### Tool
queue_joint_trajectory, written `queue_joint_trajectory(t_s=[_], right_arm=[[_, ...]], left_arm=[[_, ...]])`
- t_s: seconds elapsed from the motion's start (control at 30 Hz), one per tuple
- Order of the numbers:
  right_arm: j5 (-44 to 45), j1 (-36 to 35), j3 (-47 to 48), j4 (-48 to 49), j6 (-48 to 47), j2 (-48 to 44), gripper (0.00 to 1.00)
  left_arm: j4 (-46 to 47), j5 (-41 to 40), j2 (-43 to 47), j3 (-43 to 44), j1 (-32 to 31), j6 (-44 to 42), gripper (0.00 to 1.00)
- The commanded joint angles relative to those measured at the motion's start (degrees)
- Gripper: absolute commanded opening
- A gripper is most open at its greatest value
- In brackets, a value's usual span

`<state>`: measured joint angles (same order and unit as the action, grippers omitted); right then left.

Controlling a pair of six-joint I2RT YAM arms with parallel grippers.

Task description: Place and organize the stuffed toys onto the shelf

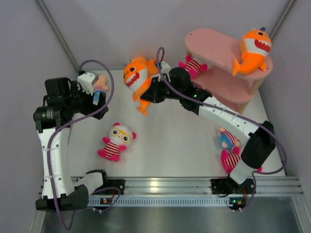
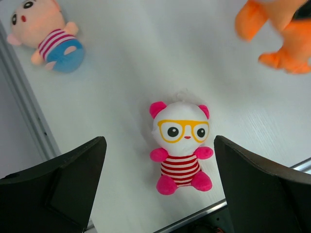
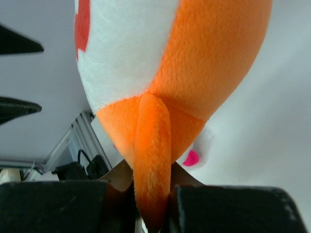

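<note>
my right gripper [image 3: 153, 196] is pinched on the tail of the orange shark [image 1: 138, 77], body running head-far to tail-near out at the far side of the table [image 1: 175, 136]. the shelf [image 1: 209, 41] lies just to its right in the top view, so the right arm is the nearer one. the shelf's top board holds 1 second shark [image 1: 252, 51], and the board below holds 1 striped doll [image 1: 192, 65]. my left gripper [image 2: 159, 141] is spread wide over the glasses doll [image 1: 115, 141].
</note>
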<state>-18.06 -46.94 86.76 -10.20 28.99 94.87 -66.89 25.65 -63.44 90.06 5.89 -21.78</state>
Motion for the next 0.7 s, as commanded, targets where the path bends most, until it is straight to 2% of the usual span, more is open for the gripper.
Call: queue_joint_trajectory(t_s=[0.0,0.17,0.2,0.4,0.5,0.67], right_arm=[[0.7,5.9,6.1,-0.3,2.8,-5.0,0.00],[1.2,14.4,16.5,-5.2,5.5,-7.3,0.00],[1.0,18.2,18.3,-6.0,7.5,-8.4,0.00],[-3.1,34.4,21.2,-8.0,11.8,-9.8,0.00],[-4.9,39.9,22.9,-9.4,13.3,-8.5,0.00],[-3.2,42.0,27.4,-14.0,12.2,-4.6,0.00]], left_arm=[[0.7,-6.7,2.9,3.7,-0.1,3.3,0.98],[0.7,-7.4,4.6,2.1,-0.1,3.1,0.98],[0.6,-7.2,5.2,1.5,-0.1,2.9,0.98],[0.8,-7.5,6.9,-3.0,-0.1,1.0,0.98],[0.8,-7.2,7.0,-4.2,-0.1,0.4,0.98],[0.8,-6.2,7.2,-5.7,-0.1,0.2,0.98]])
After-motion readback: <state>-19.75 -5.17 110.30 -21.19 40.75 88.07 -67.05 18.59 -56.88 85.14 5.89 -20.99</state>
